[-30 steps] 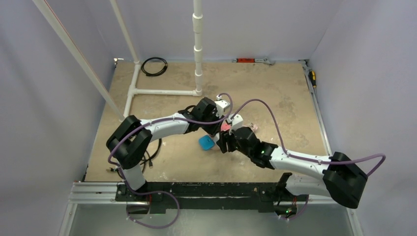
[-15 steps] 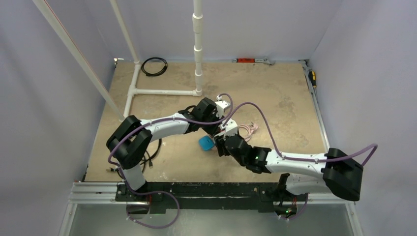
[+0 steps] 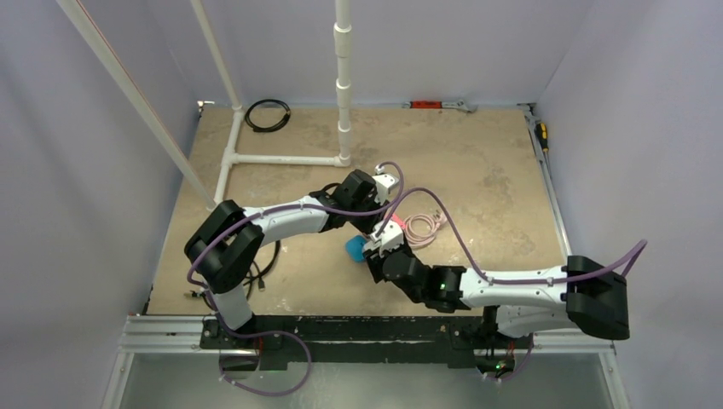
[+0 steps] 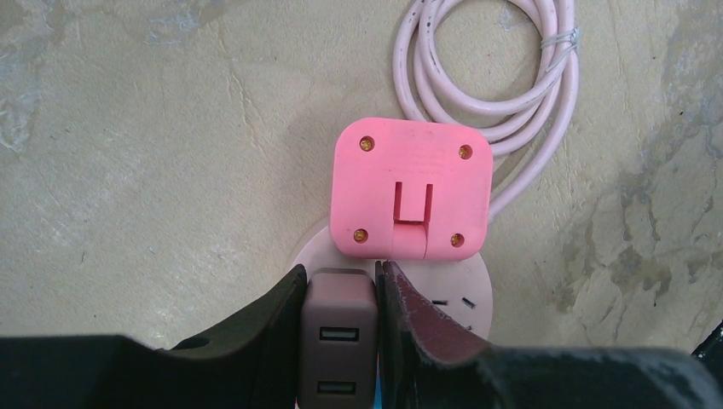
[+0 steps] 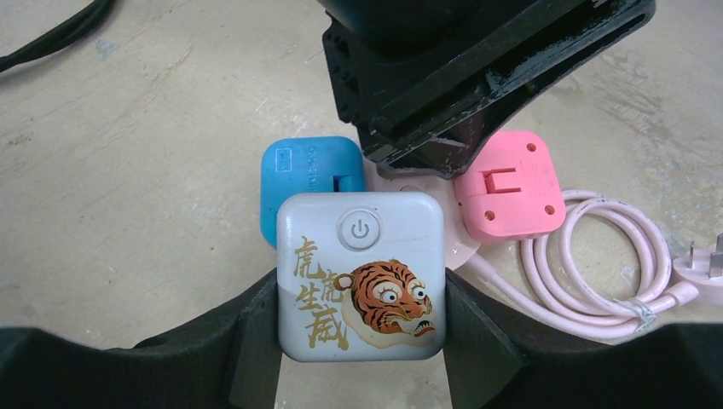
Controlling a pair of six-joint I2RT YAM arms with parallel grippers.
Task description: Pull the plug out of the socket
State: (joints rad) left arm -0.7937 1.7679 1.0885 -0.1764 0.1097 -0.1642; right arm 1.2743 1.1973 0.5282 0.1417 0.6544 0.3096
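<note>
Nearest you, your right gripper [image 5: 361,298] pinches the white plug [image 5: 361,273] by its sides, already drawn off; beyond, the left gripper [image 4: 341,288] clamps the USB block [image 4: 338,334], likely anchoring the socket [image 4: 466,294], flat beneath the pink plug [image 4: 412,189]; its cord [image 4: 488,78] coils farthest.

Matt pink plastic plug [image 4: 412,189], smooth pale-pink socket [image 4: 465,290], smooth white cube [image 5: 361,275], matt brown adapter [image 4: 338,332], rough stained tabletop [image 4: 128,170].
</note>
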